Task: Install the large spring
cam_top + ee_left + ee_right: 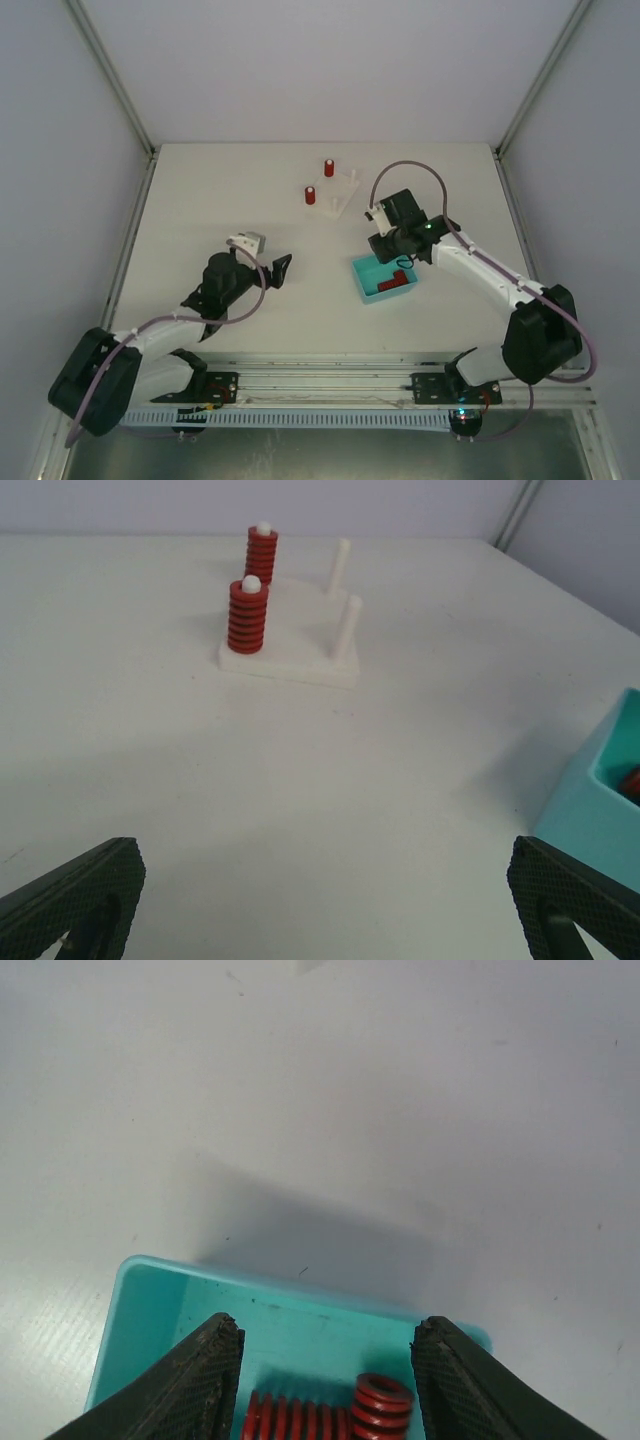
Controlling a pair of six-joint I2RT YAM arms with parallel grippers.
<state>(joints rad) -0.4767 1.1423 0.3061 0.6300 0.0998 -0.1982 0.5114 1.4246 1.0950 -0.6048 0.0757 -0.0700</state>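
Observation:
A white peg base [337, 190] [290, 665] stands at the far middle of the table with two red springs [310, 195] [248, 615] on its pegs and two bare pegs [347, 625]. A teal bin [385, 278] [150, 1305] holds loose red springs [398, 281] [330, 1415], one lying flat and one standing on end. My right gripper [388, 248] [328, 1360] is open, hovering over the bin's far part with the springs between its fingers below. My left gripper [280, 268] [325, 900] is open and empty, low over the table, left of the bin.
The bin's corner shows at the right edge of the left wrist view [605, 800]. White walls enclose the table on three sides. A metal rail [330, 380] runs along the near edge.

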